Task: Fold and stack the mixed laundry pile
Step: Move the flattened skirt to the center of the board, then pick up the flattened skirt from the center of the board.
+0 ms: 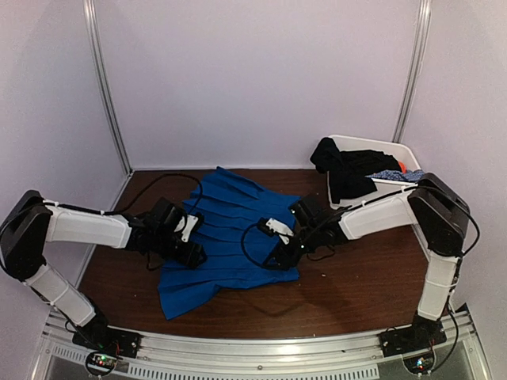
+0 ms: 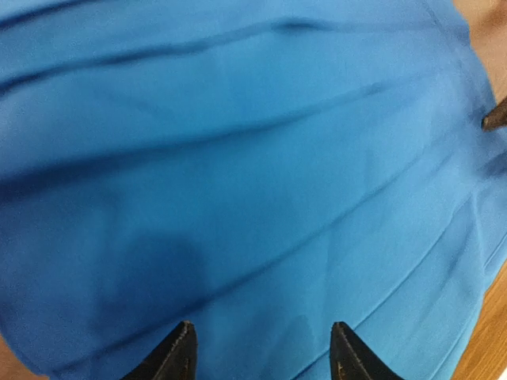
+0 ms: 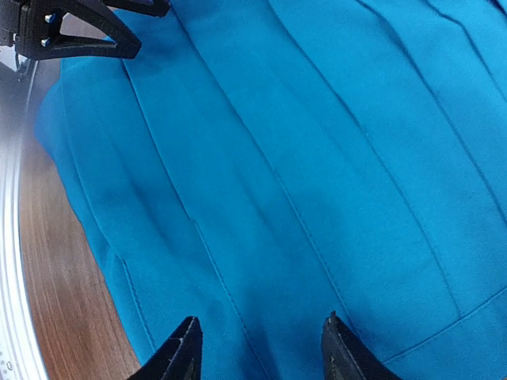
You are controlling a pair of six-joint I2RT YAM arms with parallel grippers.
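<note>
Royal-blue garment [image 1: 230, 229] spread flat, centre of frame, on table [image 1: 364, 277].
L gripper [image 1: 190, 253] over its left edge, R gripper [image 1: 283, 257] over right edge, both w/ fingers apart, gripping nothing; black garment [image 1: 344, 170] draped over tub [image 1: 379, 144], upper right.

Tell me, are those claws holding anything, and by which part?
Nothing is held. The left gripper and right gripper both stand open over the blue garment, no cloth between their fingertips.
</note>
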